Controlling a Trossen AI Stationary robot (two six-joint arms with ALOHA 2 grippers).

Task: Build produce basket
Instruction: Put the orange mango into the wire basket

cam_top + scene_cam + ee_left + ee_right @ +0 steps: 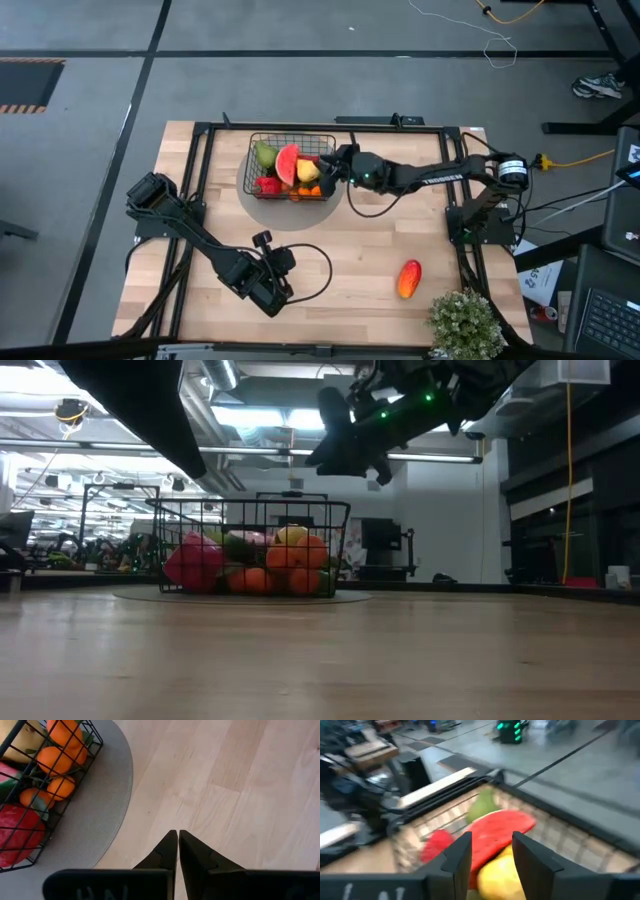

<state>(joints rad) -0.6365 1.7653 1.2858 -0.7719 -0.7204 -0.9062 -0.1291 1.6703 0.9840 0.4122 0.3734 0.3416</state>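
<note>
The basket [291,166], at the far middle of the tabletop [360,260], holds a watermelon slice [287,163], pear [264,154], oranges [59,760] and red fruit [268,185]. The right claw [330,170] hangs released over its right edge. A mango [409,279] lies near right. The left claw [178,836] is clenched, empty, over the near tabletop.

My high view looks straight down on the whole table [330,250], from well above. My low view sits at table-top level, facing across to the basket [250,545] and the room behind. My left wrist view looks down close past its shut fingers [177,851]; the basket [30,795] lies off to one side of the jaws. My right wrist view hangs just above the basket [485,820], dead ahead of its parted jaws. All four share the basket.
</note>
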